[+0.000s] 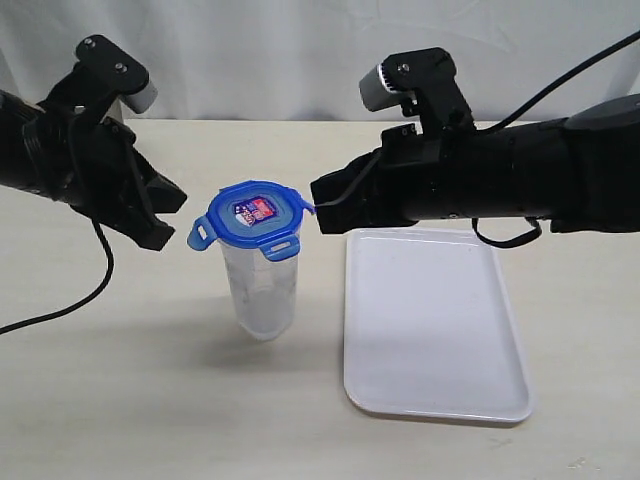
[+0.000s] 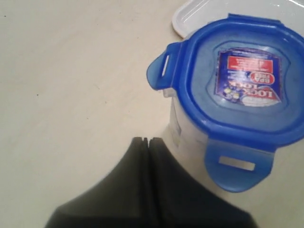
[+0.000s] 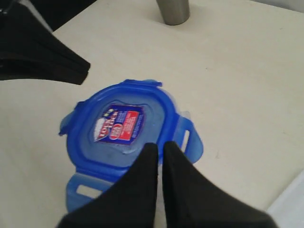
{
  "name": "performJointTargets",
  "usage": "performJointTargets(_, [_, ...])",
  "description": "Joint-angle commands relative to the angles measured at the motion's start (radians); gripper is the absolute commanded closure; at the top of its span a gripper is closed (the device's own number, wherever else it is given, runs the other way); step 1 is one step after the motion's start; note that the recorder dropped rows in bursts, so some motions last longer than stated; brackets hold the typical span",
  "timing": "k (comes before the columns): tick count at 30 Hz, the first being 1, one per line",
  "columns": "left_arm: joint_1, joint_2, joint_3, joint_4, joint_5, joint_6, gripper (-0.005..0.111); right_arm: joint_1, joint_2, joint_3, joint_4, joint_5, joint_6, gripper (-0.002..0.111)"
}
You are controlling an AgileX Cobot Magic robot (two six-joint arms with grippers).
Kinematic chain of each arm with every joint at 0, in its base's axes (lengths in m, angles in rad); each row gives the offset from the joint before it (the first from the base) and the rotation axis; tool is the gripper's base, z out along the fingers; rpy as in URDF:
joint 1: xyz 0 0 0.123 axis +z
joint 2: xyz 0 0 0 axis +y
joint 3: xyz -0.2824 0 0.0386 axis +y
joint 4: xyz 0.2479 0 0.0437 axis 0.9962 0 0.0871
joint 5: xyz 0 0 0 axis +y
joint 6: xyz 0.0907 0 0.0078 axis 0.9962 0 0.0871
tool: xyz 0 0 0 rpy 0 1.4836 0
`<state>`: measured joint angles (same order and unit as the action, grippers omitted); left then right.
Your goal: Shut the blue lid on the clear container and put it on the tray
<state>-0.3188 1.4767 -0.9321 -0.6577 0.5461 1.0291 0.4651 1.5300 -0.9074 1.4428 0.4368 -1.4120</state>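
The left gripper (image 2: 147,141), pressed together and empty, hovered beside the clear container (image 1: 262,295) standing on the table (image 1: 120,380), its blue lid (image 1: 255,215) seated with tabs flared, the near-closed right gripper (image 3: 160,146) at the rim, seemingly to press it, just short of the tray (image 1: 430,390)

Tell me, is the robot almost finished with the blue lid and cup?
Done: the blue lid sits on top of the clear container. In hand: its tabs stick out, seemingly unsnapped, with the right gripper at the lid's edge and the left gripper shut beside it. Left: the container stands on the table, beside the tray, not on it.
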Motion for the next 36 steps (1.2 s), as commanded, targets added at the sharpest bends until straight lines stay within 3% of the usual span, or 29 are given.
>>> performJointTargets(1, [-0.007, -0.006, 0.001, -0.012, 0.047, -0.013, 0.107, 0.003, -0.012, 0.023, -0.023, 0.043, 0.014, 0.104])
performJointTargets(36, [-0.008, -0.006, 0.001, -0.06, 0.166, -0.007, 0.107, 0.003, -0.012, 0.03, -0.016, 0.043, 0.012, 0.104])
